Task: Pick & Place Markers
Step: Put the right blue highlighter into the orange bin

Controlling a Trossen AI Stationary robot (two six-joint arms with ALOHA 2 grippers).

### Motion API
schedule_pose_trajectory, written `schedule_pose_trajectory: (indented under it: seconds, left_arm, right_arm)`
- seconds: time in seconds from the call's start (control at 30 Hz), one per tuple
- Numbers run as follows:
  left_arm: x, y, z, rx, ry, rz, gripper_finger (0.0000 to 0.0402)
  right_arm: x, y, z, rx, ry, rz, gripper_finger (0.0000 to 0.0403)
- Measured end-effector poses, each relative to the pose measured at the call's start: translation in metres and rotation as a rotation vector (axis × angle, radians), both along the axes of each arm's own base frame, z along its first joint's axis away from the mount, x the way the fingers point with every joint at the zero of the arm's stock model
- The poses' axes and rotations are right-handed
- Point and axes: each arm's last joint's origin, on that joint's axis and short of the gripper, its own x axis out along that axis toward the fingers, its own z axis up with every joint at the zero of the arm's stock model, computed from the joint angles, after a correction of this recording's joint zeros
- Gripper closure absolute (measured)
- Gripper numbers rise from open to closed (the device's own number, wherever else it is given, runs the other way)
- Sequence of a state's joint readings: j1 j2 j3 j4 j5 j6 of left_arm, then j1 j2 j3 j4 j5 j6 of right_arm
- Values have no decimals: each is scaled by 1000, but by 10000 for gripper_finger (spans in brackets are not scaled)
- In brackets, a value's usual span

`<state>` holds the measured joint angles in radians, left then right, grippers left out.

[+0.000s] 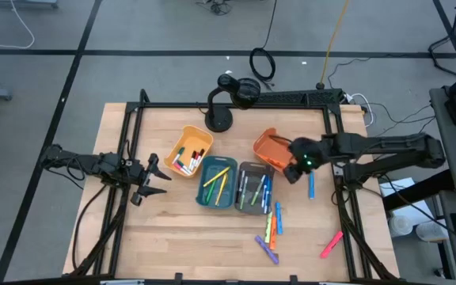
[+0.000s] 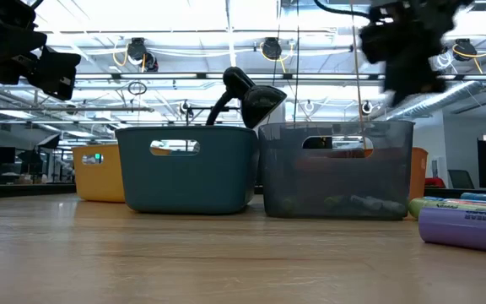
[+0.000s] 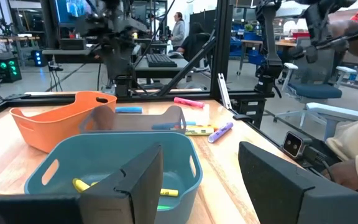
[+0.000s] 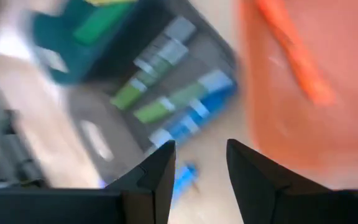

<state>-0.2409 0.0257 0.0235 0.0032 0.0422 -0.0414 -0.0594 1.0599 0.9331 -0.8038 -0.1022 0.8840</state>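
Markers lie sorted in four bins in mid-table: yellow [image 1: 190,152], teal [image 1: 218,182], grey [image 1: 254,188] and orange [image 1: 269,148]. Loose markers lie on the wood: a blue one [image 1: 311,186], several [image 1: 273,224] near the grey bin, a purple one [image 1: 266,249] and a pink one [image 1: 331,244]. My right gripper [image 1: 295,164] is open and empty, raised between the orange and grey bins; its wrist view [image 4: 201,155] looks down on the grey bin's green and blue markers [image 4: 166,102] and an orange marker [image 4: 294,50] in the orange bin. My left gripper [image 1: 150,180] is open and empty at the table's left.
A black stand with a lamp-like head [image 1: 226,99] stands at the far edge behind the bins. Black frame rails [image 1: 129,150] run along the table's left and right sides. A person's hand and sleeve [image 3: 353,158] show beyond the table's edge in the left wrist view.
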Motion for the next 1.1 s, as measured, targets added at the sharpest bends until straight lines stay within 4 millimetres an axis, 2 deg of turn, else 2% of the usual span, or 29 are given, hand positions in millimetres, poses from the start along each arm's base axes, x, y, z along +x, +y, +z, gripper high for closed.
schedule_pose_trajectory:
  seconds: [0.1, 0.23, 0.33, 0.63, 1.1]
  left_arm:
    - [0, 0, 0, 0, 0, 0, 188]
    - [0, 0, 0, 0, 0, 0, 188]
    - [0, 0, 0, 0, 0, 0, 188]
    - [0, 0, 0, 0, 0, 0, 188]
    - [0, 0, -1, 3, 12, -1, 188]
  right_arm:
    - [-18, 9, -1, 25, 204, -122, 271]
    - [-42, 16, -15, 36, 466, -225, 271]
    - [-51, 19, -29, 25, 563, -249, 271]
    - [-54, 19, -76, 24, 535, -226, 271]
    - [-59, 17, -97, 10, 535, -262, 271]
